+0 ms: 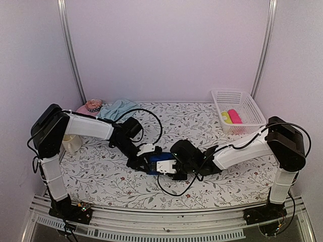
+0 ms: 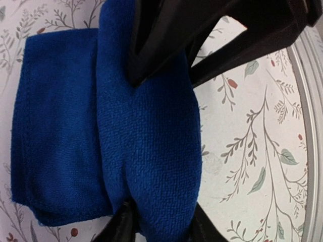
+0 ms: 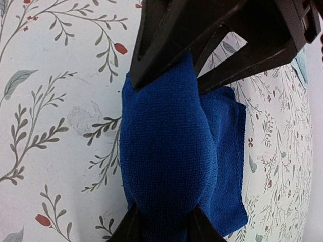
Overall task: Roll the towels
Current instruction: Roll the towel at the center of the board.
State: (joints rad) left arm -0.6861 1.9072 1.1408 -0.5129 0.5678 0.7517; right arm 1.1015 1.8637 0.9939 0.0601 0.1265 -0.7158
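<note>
Royal blue towel (image 1: 153, 162), a thick, nubby terry cloth, lies mid-table toward the near edge, where both arms meet over it. Rolling looks to be under way: a plump, rounded tube has formed along one side, while a flat folded flap lies spread beside it on the flower-printed table (image 1: 101, 174). The left fingers (image 2: 151, 50) are clamped on one end of that tube and the right fingers (image 3: 161, 45) on the other, the cloth bulging softly between the black tips. The next move calls for both ends to turn together over the flat flap, evenly, or the roll may go cone-shaped or slacken. The pale aqua towel (image 1: 117, 108) sits crumpled at the far left, just beside a pink plate (image 1: 91, 106), not yet rolled. A white lattice basket (image 1: 252, 113) at the far right holds a yellow roll (image 1: 226, 117) and a pink roll (image 1: 234, 116)
</note>
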